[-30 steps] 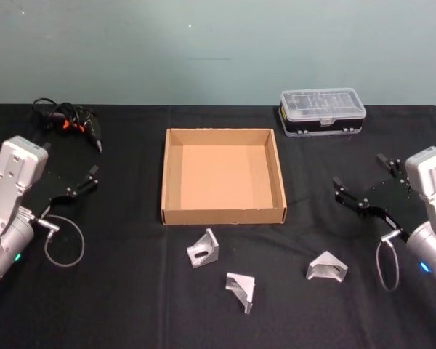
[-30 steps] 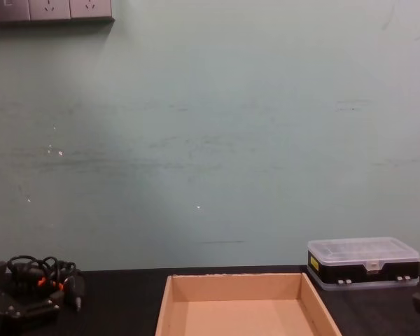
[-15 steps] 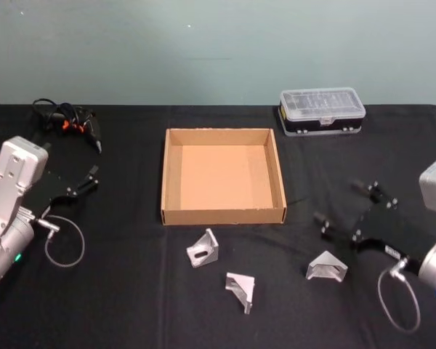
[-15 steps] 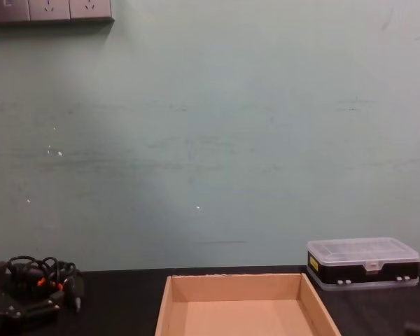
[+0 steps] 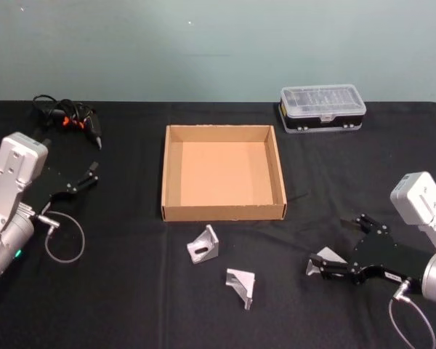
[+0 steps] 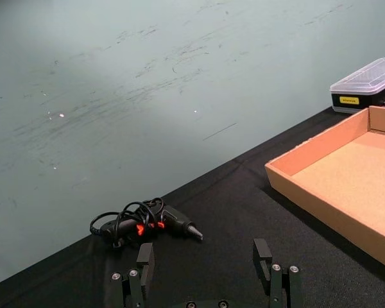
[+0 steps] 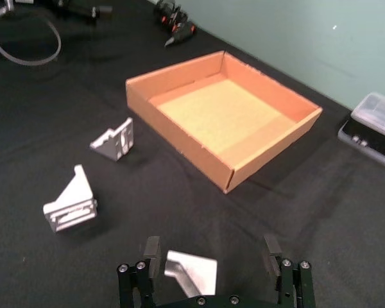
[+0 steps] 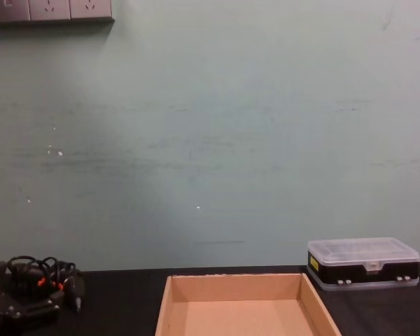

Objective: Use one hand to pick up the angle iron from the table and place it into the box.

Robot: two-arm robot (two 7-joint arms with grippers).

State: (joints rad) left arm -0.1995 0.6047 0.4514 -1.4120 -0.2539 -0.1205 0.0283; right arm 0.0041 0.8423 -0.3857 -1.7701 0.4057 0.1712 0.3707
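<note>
Since the earlier frame the right hand [image 5: 336, 247] has been coming down and inward from the right side of the desk [image 5: 131, 291], and now it is hanging low over the angle iron [image 5: 325, 257] that is lying at the right, in front of the box [image 5: 221, 214] and well apart from it. In the right wrist view this hand [image 7: 211, 248] is spread wide, grasping nothing, and the angle iron [image 7: 191, 273] is lying between its fingers [image 7: 151, 250] but nearer to one of them, with no contact that I can see. The left hand [image 5: 83, 180] is resting released at the left side of the desk, its fingers [image 6: 262, 251] apart, and is taking no part. The two other angle irons [image 5: 203, 246] are lying nearer the middle, just in front of the box wall, and the box is standing empty. To do this step well, I think the hand should be centring itself over the piece first, so both fingers are meeting it together, then lowering until the tips are almost at the desk; closing too high or off centre may be pushing the small triangular piece aside or tipping it
</note>
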